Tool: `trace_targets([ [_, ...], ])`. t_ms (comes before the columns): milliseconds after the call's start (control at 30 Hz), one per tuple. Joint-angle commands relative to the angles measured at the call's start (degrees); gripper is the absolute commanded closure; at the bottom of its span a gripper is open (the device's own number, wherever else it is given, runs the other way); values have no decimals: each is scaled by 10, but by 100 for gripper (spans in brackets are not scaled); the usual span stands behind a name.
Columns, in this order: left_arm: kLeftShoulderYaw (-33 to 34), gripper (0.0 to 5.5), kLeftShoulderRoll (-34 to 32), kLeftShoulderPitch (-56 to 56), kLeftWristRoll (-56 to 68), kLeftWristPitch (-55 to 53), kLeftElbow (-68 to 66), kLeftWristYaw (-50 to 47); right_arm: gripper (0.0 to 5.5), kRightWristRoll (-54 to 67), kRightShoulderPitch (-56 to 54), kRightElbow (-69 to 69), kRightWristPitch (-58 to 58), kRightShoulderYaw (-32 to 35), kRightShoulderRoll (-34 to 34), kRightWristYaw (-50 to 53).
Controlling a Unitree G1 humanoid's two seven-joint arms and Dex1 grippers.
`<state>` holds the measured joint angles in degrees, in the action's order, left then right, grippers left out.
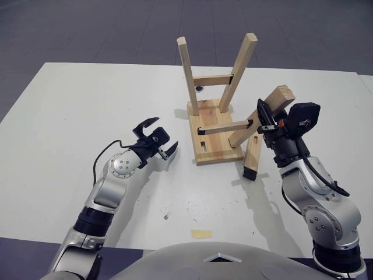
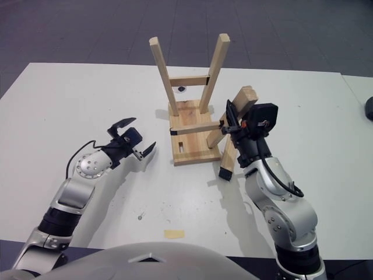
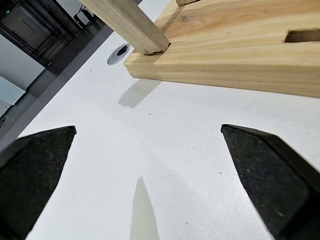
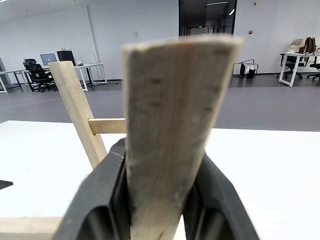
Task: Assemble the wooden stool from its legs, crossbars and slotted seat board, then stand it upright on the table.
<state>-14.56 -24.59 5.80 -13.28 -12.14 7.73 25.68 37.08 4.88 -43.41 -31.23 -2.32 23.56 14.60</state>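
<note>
R gripper (image 1: 263, 119) clamps tilted leg (image 1: 281, 96), slanting down to right edge of seat board (image 1: 218, 150); L gripper (image 1: 166, 136), jaws spread, hovers mid desk (image 1: 70, 116).

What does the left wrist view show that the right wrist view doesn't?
Left wrist view: the open left pincer facing the seat board edge with an empty slot, plus a round table port. Right wrist view: the right pincer clamped on a leg, a crossbar, and office desks behind. Both: the white table and an upright stool leg, possibly not the same one.
</note>
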Motion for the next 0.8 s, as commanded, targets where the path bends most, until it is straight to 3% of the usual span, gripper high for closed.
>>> trace_targets([
  [33, 5, 10, -7, 20, -8, -11, 7, 3, 447, 122, 67, 133, -150, 26, -98, 66],
  [100, 4, 10, -6, 24, -9, -9, 3, 5, 448, 139, 45, 138, -156, 37, -114, 81],
  [433, -1, 10, -7, 27, -14, -9, -2, 4, 449, 9, 10, 94, -133, -38, -49, 21],
  [767, -17, 10, -9, 24, -30, -7, -10, 10, 449, -36, -62, 54, -84, -23, -94, 0],
  [800, -18, 10, -10, 23, -31, -8, -11, 13, 412, -36, -66, 50, -79, -19, -101, -2],
])
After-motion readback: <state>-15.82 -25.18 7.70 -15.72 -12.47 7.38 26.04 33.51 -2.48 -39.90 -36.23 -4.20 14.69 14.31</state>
